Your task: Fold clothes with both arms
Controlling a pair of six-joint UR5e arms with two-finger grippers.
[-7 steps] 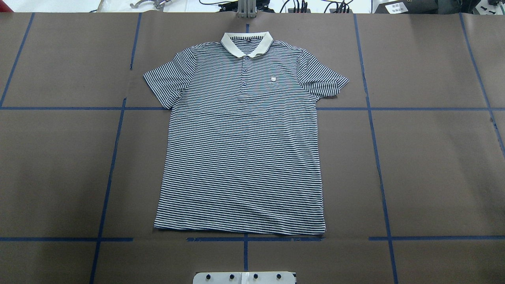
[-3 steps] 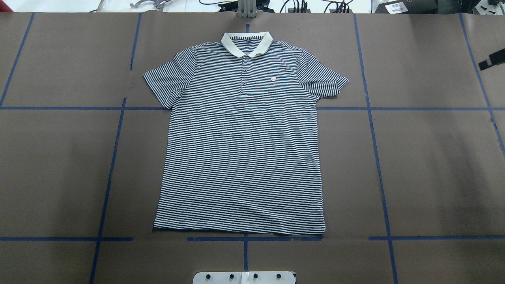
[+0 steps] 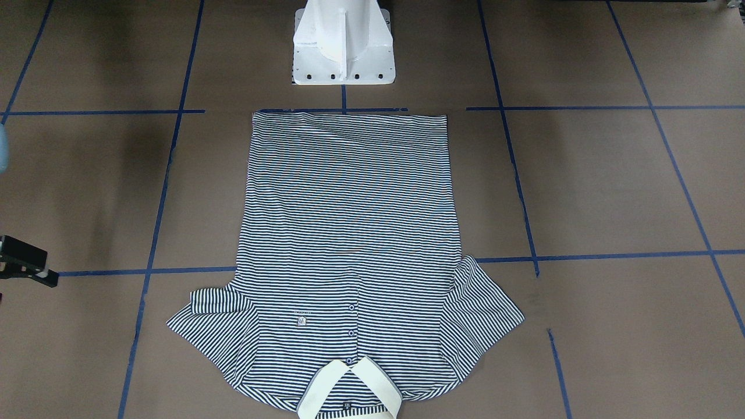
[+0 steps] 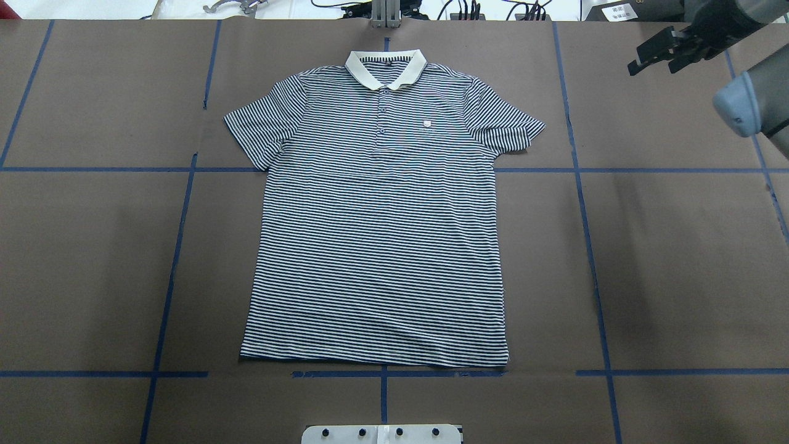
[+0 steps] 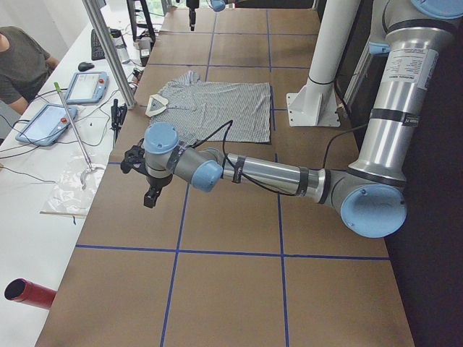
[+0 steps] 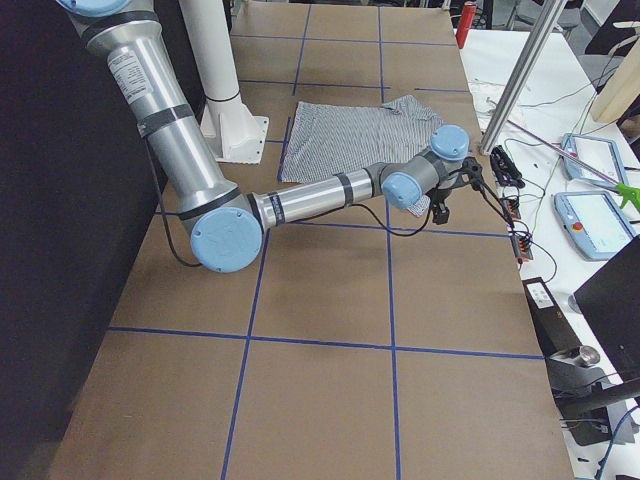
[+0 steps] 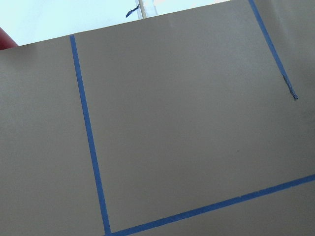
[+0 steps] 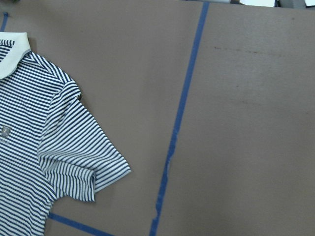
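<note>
The striped polo shirt (image 4: 379,234) lies flat and spread out, face up, on the brown table, with its cream collar (image 4: 385,68) at the far side. It also shows in the front view (image 3: 349,233) and both side views (image 5: 210,105) (image 6: 350,135). My right gripper (image 4: 651,65) hangs above the far right of the table, well to the right of the shirt's sleeve (image 8: 74,157); its fingers look apart and empty. It enters the front view at the left edge (image 3: 52,269). My left gripper (image 5: 148,195) shows only in the left side view, over bare table left of the shirt; I cannot tell its state.
The white pedestal base (image 3: 343,46) stands just on the near side of the shirt's hem. Blue tape lines (image 4: 582,203) grid the table. A bench beyond the far edge holds tablets (image 5: 87,87), cables and a metal post (image 5: 108,50); an operator (image 5: 22,61) sits there.
My right arm has come into the overhead view from the right edge and moved up and left towards the far right corner. The shirt has not moved.
</note>
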